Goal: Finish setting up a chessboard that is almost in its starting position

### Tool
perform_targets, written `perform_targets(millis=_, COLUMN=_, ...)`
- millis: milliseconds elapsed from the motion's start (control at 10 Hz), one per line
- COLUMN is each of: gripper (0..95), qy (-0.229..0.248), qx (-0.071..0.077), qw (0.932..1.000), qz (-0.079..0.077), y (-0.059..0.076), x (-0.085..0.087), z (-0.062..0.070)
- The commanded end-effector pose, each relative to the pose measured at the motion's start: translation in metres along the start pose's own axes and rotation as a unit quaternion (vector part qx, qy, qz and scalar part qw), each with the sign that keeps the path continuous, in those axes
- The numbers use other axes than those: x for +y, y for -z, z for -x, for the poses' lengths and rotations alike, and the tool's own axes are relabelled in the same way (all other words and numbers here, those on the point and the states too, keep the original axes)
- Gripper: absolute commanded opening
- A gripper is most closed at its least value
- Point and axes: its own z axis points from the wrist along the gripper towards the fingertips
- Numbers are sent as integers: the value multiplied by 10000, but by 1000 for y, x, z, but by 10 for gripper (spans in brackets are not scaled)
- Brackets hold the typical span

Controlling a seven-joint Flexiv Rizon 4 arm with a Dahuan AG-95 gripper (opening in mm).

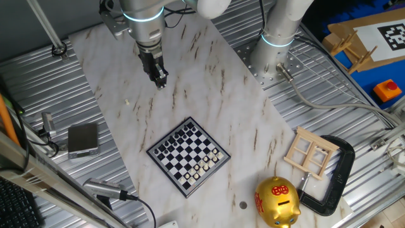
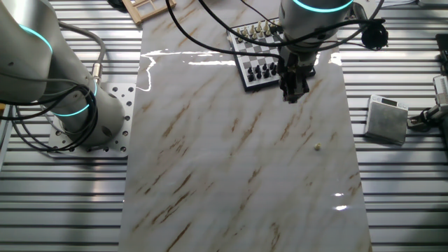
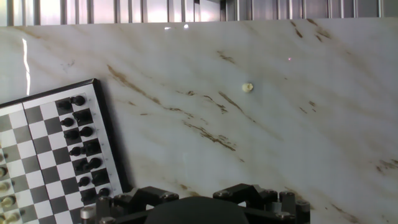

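Note:
The chessboard [image 1: 188, 156] is a small black-and-white checkered board with a dark frame. It lies on the marble slab with rows of dark and pale pieces, and also shows in the other fixed view [image 2: 260, 50] and at the left of the hand view [image 3: 56, 155]. A tiny pale piece [image 1: 128, 100] lies alone on the marble, away from the board, and shows too in the other fixed view [image 2: 318, 147] and the hand view [image 3: 247, 88]. My gripper [image 1: 161, 80] hangs above the marble between the board and the loose piece. Its fingers are about half open with nothing between them.
A pale wooden window-like frame [image 1: 310, 152], a black clamp [image 1: 338, 177] and a gold piggy bank [image 1: 276, 201] sit right of the board. A grey box [image 1: 83, 139] lies on the ribbed metal to the left. A second arm's base [image 1: 275, 57] stands behind the slab.

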Motion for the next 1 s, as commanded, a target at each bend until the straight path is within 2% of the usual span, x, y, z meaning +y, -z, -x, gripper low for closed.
perform_targets(millis=100, gripper=0, qy=-2, qx=5, qw=10000, qz=-4, y=0, x=0, z=0)
perform_targets(millis=1000, gripper=0, qy=95, qx=30, qw=9999, qz=-21, y=0, x=0, z=0)
